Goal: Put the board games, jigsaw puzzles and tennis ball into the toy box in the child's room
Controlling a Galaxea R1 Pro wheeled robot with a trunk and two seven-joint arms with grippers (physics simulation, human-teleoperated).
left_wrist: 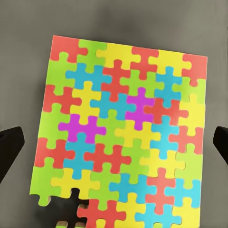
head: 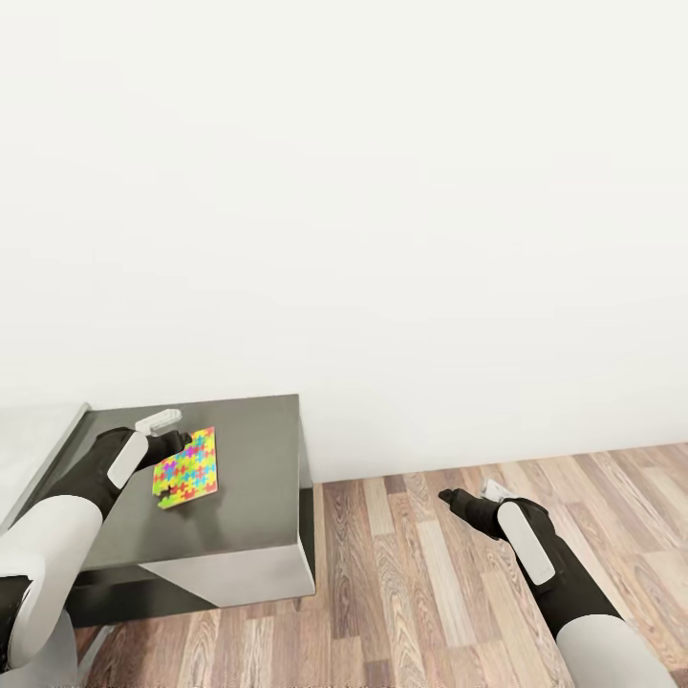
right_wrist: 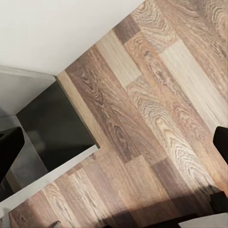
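One jigsaw puzzle [head: 185, 468], a thin square panel of yellow, pink, blue and green pieces, lies flat on a dark grey top [head: 253, 478]. In the left wrist view the jigsaw puzzle [left_wrist: 123, 137] spreads across most of the picture, with a few pieces gone from one corner. My left gripper [head: 180, 443] hovers at the panel's far-left edge. It is open, with a dark fingertip [left_wrist: 9, 147] at each side of the panel. My right gripper [head: 447, 496] hangs open over the wood floor, right of the unit, with nothing between its fingers [right_wrist: 9, 149].
The dark grey unit ends at a corner [head: 304, 564] beside the wood-plank floor [head: 459, 592]. A pale grey surface [head: 33, 444] adjoins it on the left. A plain white wall [head: 382, 239] stands close behind.
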